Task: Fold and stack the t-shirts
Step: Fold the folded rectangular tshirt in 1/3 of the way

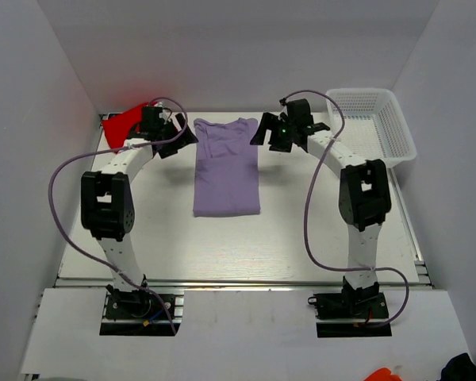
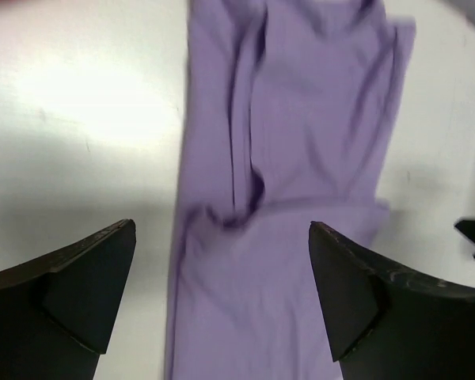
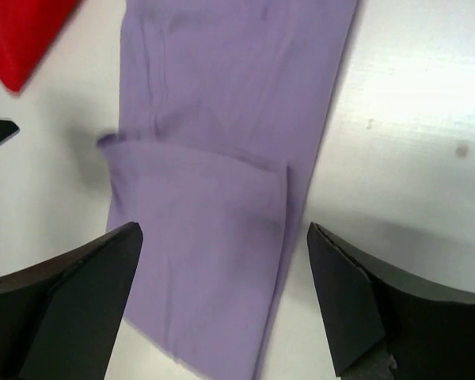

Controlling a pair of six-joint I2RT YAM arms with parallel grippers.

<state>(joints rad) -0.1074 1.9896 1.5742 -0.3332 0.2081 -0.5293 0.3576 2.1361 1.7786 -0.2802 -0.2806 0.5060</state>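
Lavender t-shirt (image 1: 226, 167) is lying on the desk (image 1: 222, 246), long axis running near to far; left fingers (image 2: 79, 277) and right fingers (image 3: 364, 293) are hovering wide apart, empty, flanking its far collar end, equally near; red t-shirt (image 1: 125, 125) is lying far-left.

No readable text, labels, brands, numbers or signs on anything in any view.

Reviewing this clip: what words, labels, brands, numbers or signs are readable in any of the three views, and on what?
None are readable.
The lavender t-shirt is plain, with no print or tag showing.
The red t-shirt and the white basket show no lettering.
The left arm and the right arm show no legible marking.
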